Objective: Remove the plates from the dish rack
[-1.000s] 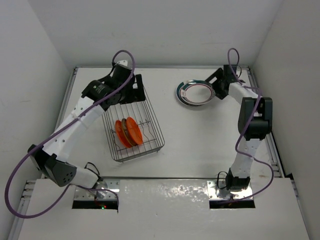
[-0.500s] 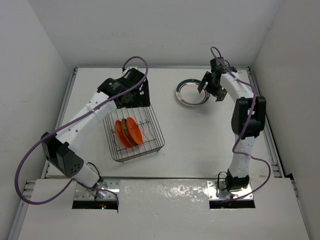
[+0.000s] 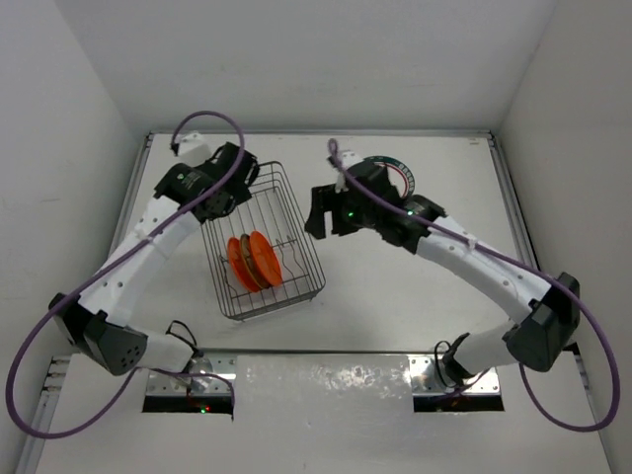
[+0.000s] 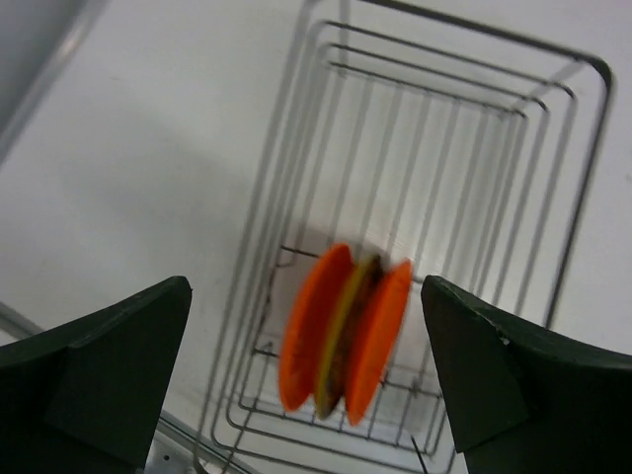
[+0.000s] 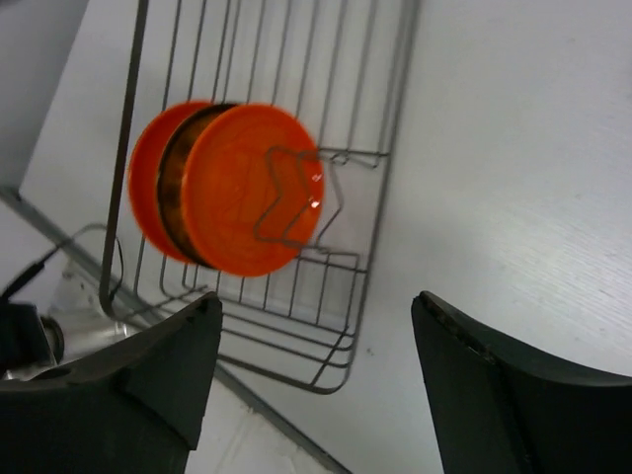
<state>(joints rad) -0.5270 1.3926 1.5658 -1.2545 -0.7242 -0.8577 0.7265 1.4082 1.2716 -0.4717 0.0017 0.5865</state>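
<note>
Currently left gripper (image 4: 306, 294) gaping above dish rack (image 3: 272, 202), orange plates (image 5: 227, 188) below; right gripper (image 5: 316, 296) parted, beside rack.

White tabletop (image 3: 395, 296) w/ grey edge rail (image 3: 511, 202) — plain white walls (image 3: 296, 59) on 3 sides, shiny panel (image 3: 326, 380) at front

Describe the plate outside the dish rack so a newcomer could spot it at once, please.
On the white table, look far and right of the wire dish rack. The plate lies flat there, partly under the right arm. Unlike the upright orange plates in the rack, it is white with a dark green rim.
</note>
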